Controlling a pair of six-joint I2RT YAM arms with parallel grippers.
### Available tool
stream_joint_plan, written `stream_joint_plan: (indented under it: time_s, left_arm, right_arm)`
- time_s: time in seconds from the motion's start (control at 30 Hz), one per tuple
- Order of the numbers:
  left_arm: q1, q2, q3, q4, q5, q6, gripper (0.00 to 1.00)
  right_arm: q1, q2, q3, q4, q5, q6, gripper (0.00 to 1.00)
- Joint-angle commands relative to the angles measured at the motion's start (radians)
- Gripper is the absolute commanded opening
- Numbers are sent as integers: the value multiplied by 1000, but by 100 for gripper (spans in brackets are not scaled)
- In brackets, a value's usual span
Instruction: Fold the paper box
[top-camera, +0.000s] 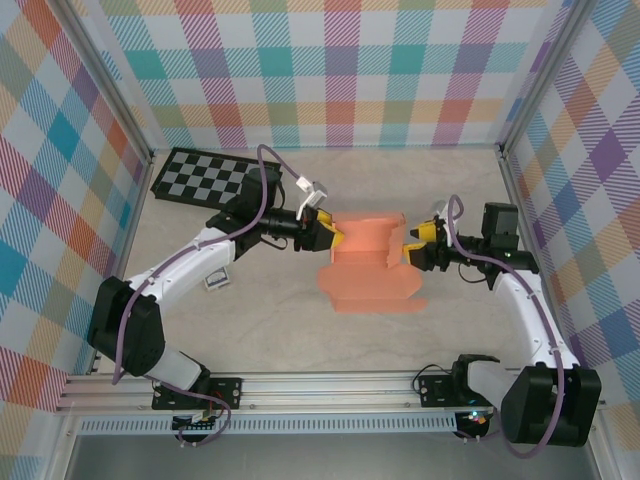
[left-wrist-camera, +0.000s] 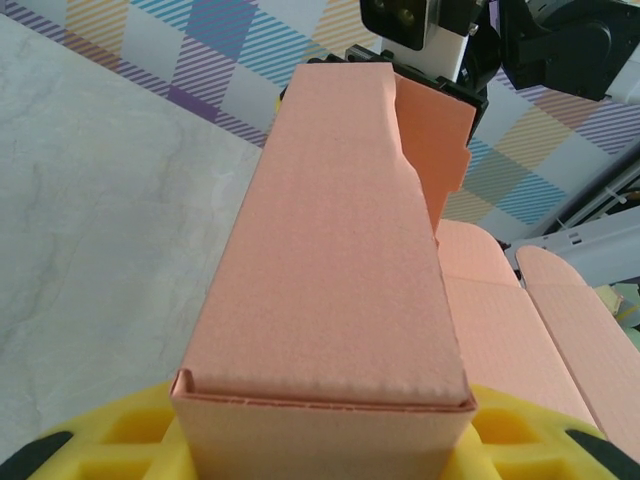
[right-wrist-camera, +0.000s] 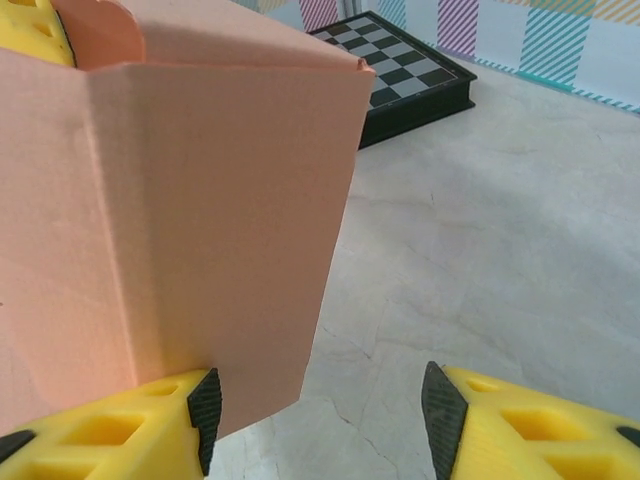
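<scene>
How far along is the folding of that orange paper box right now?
Partly done. The salmon-orange card paper box has its far wall folded upright and doubled over. In hand: the left fingers pinch that wall's end, while the right fingers stand open beside the opposite end, one next to the card. Left: the near panels hang open in the air, unfolded.

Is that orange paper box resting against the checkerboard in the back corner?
Apart. The top view shows the paper box held above mid-table and the checkerboard at the far left, with a stretch of table between them.
</scene>
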Motion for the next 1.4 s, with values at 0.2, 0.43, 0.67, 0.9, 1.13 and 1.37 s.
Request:
stream_joint_plan:
  time_s: [0.2, 0.43, 0.67, 0.9, 1.13, 1.37]
  left_arm:
    - [1, 49, -14, 41, -15, 37, 21]
    - [0, 55, -30, 65, -35, 23, 21]
    - [3, 35, -37, 14, -74, 109, 21]
    - [4, 34, -31, 6, -57, 129, 21]
    - [2, 37, -42, 27, -64, 108, 21]
    - [2, 52, -39, 30, -82, 99, 21]
  right_arm:
    - [22, 45, 76, -115, -194, -73, 63]
    - [38, 90, 110, -156, -189, -82, 65]
    - [37, 112, 155, -296, -184, -203, 65]
    - [40, 153, 184, -342, -263, -245, 64]
    - [61, 170, 192, -360, -256, -256, 64]
    - [73, 191, 215, -416, -253, -297, 66]
